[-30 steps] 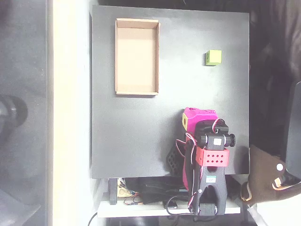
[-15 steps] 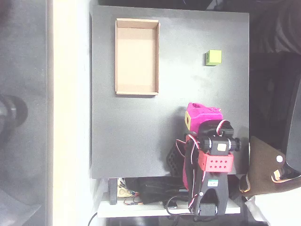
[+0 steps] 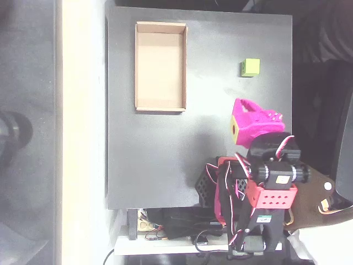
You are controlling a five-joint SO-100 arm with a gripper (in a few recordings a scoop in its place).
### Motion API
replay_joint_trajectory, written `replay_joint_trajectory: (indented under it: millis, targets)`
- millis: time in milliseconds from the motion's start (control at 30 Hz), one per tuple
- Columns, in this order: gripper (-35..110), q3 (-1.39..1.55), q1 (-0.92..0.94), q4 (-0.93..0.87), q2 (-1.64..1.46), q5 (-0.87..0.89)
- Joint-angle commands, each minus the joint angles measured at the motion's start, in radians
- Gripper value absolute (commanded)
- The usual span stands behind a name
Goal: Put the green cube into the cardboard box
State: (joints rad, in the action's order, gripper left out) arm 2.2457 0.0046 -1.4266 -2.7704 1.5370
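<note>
The green cube (image 3: 250,67) rests on the black table at the upper right of the overhead view, with nothing touching it. The cardboard box (image 3: 160,105), a shallow tan tray with nothing in it, lies at the upper left. My magenta gripper (image 3: 242,107) hovers below the cube, roughly a cube's width or two short of it and slightly to its left. From above its body covers the fingers, so how the jaws stand is hidden. The box is well off to the gripper's left.
The black table top (image 3: 160,160) ends close to the cube on the right. My arm's red and black base (image 3: 259,193) sits at the lower right edge, with cables (image 3: 182,226) on a shelf below the table.
My arm has swung to the right and reached up the picture, bringing the magenta gripper nearer the cube. Cube and box have stayed put.
</note>
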Motion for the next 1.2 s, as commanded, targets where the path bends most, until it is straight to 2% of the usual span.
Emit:
replay_joint_trajectory:
  millis: [0,333,433,700,1167]
  targets:
    - [0,-0.179,0.011,-0.011,0.097,0.003]
    - [0,-0.548,0.017,-0.005,0.394,0.003]
    - [0,-0.615,0.069,-0.005,0.488,0.003]
    - [0,-0.735,0.216,-0.002,0.729,0.002]
    - [0,-0.907,0.261,-0.002,1.048,0.002]
